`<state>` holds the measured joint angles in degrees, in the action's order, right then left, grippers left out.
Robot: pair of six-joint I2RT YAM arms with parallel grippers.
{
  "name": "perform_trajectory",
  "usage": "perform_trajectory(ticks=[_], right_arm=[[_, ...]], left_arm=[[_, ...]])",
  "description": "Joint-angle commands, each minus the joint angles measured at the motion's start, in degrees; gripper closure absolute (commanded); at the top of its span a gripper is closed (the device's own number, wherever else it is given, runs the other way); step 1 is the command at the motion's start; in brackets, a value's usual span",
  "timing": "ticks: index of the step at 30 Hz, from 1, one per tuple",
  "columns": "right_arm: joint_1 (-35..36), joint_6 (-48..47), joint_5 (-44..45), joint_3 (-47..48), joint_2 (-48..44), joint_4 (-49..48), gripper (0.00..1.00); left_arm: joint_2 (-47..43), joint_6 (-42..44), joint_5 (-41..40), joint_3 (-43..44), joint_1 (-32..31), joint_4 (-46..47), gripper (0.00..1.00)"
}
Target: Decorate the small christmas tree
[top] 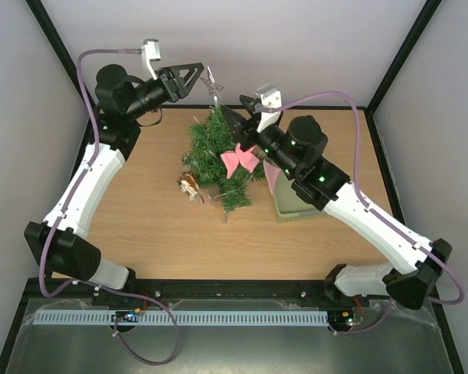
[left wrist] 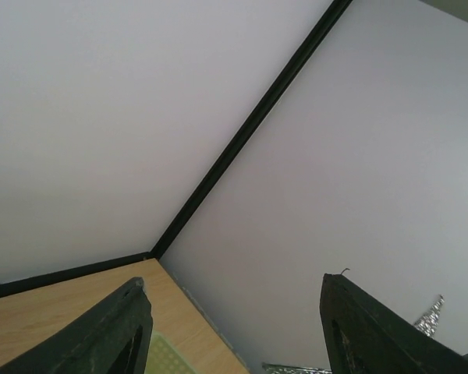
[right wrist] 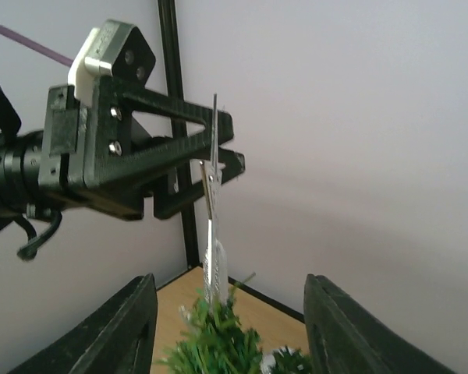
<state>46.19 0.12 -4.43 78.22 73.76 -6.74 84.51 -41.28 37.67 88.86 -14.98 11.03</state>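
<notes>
The small christmas tree (top: 216,152) stands at the middle of the table, a pink bow (top: 241,160) on its right side. A silver star (top: 214,82) sits upright on its tip, seen edge-on in the right wrist view as the star (right wrist: 213,241) above the green needles (right wrist: 218,347). My left gripper (top: 201,76) hovers open right beside the star; its own view (left wrist: 235,284) shows nothing between the fingers, and silver glitter (left wrist: 430,315) peeks past one finger. Just right of the treetop, my right gripper (top: 235,117) is open, with the star beyond its fingers (right wrist: 230,312).
A pale green basket (top: 292,209) lies right of the tree, partly under my right arm. A small brown ornament (top: 189,185) rests on the wooden table (top: 140,234) at the tree's left foot. Grey walls with black frame posts close in the back.
</notes>
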Motion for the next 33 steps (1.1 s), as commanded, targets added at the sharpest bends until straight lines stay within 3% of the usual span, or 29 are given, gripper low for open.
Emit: perform_trajectory(ticks=[1, 5, 9, 12, 18, 26, 33], right_arm=[[-0.11, 4.12, 0.53, -3.83, -5.2, 0.13, 0.45], [-0.14, 10.09, 2.23, -10.21, -11.14, 2.7, 0.33], [-0.18, 13.66, 9.62, -13.76, -17.41, 8.95, 0.28], [-0.6, 14.35, 17.66, -12.19, -18.82, 16.95, 0.27], [-6.33, 11.39, 25.62, -9.59, -16.44, 26.49, 0.33], [-23.39, 11.14, 18.03, -10.86, -6.75, 27.73, 0.5], [-32.95, 12.37, 7.08, -12.66, 4.67, 25.31, 0.52]], left_arm=[[-2.75, -0.28, 0.05, -0.11, -0.02, 2.19, 0.37], [-4.45, 0.58, -0.75, -0.09, 0.76, 0.44, 0.3], [-7.85, 4.77, -2.48, -0.35, 2.15, -5.69, 0.17], [-11.57, 9.71, -5.96, -2.28, 2.62, -11.45, 0.02], [-20.75, 18.29, -12.37, -9.99, 3.05, -20.18, 0.0], [-35.53, 21.86, -23.17, -27.72, 3.03, -24.25, 0.0], [-41.49, 25.69, -28.4, -39.66, 3.03, -28.71, 0.0]])
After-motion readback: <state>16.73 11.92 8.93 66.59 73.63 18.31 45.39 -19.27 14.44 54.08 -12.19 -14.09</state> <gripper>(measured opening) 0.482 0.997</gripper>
